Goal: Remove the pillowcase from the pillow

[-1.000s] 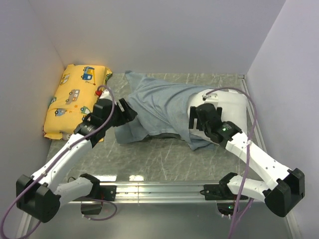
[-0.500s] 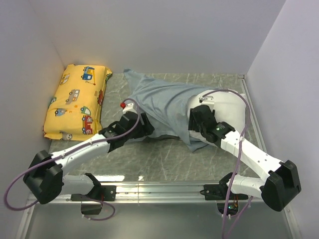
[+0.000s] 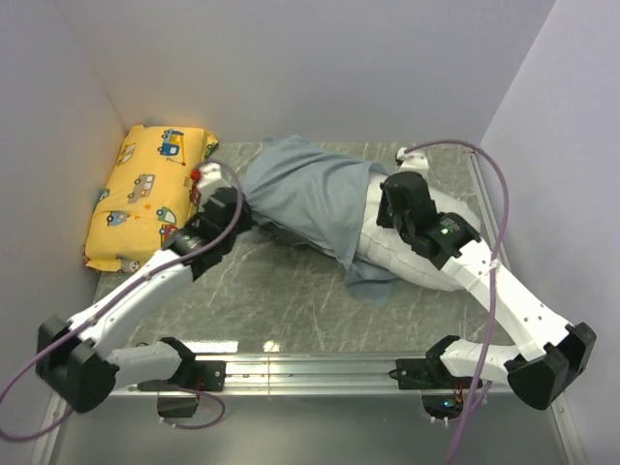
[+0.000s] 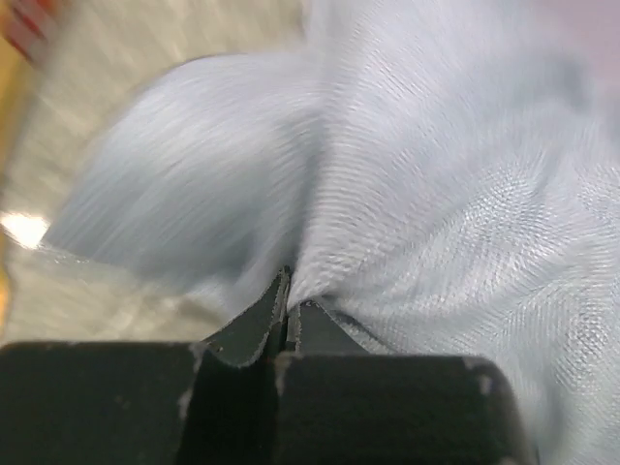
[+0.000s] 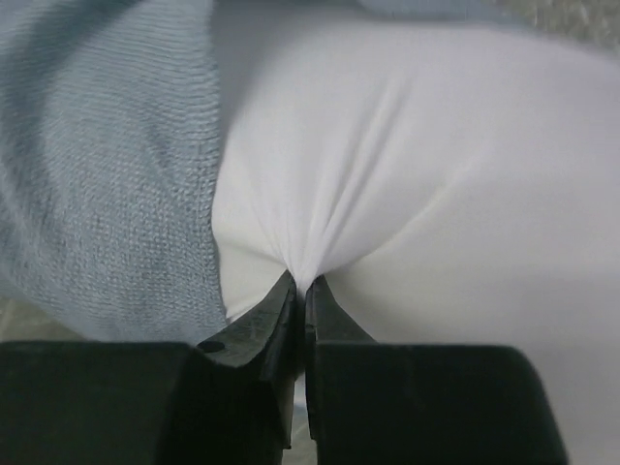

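The grey-blue pillowcase [image 3: 310, 199] lies bunched across the middle of the table, still over the left end of the white pillow [image 3: 402, 257]. The pillow's bare right part sticks out toward the right. My left gripper [image 3: 239, 208] is at the pillowcase's left edge. In the left wrist view it [image 4: 291, 302] is shut on a pinched fold of the pillowcase [image 4: 436, 194]. My right gripper [image 3: 387, 201] is on the pillow where the cover ends. The right wrist view shows it [image 5: 302, 286] shut on a pucker of the pillow [image 5: 436, 174], with the pillowcase [image 5: 107, 165] just to its left.
A yellow cushion with cartoon vehicles [image 3: 150, 194] lies against the left wall, close to my left arm. White walls close in the back and both sides. A metal rail [image 3: 310, 368] runs along the near edge of the marbled table [image 3: 281, 291].
Both grippers have gone from open to shut, the left on the pillowcase, the right on the pillow. The pillowcase has been drawn to the left and more white pillow now shows.
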Action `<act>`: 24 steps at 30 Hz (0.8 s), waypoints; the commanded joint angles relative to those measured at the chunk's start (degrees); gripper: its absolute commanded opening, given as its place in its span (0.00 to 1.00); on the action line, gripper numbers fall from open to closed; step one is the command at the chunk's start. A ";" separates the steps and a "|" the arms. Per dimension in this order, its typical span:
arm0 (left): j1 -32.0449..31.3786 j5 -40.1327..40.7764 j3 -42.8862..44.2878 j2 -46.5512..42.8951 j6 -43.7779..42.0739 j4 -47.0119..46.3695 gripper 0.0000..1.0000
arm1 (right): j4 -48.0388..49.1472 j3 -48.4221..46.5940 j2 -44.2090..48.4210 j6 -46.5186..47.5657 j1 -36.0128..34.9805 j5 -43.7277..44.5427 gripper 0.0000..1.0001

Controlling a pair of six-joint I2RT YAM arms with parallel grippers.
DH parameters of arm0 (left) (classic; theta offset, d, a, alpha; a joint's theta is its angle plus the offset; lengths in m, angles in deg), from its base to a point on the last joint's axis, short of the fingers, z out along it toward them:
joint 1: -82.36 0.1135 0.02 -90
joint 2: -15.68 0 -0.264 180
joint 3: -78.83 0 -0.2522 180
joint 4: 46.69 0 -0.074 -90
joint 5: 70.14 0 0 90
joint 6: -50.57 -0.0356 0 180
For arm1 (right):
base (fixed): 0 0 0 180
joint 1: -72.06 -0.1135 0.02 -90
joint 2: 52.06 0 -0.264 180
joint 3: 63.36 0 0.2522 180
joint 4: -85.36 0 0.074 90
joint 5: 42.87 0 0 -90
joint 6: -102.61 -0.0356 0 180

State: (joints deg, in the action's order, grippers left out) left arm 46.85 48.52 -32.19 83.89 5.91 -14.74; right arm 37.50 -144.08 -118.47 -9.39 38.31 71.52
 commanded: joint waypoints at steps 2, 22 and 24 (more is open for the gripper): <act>2.72 13.77 9.27 -10.70 -9.82 4.91 0.01 | -5.09 -12.99 6.63 2.66 0.27 3.74 0.05; 3.95 0.61 28.63 12.03 -15.20 -0.17 0.00 | 14.67 3.42 -27.61 -0.76 14.60 -18.93 0.03; 4.83 -2.28 28.01 15.11 -14.41 -1.23 0.01 | 14.77 2.63 -28.59 -0.85 14.60 -18.32 0.11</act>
State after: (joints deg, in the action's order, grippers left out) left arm 50.33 49.22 -4.60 98.49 -9.72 -11.72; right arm 58.13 -143.53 -143.85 -10.33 53.17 52.72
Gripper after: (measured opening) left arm 0.012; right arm 0.085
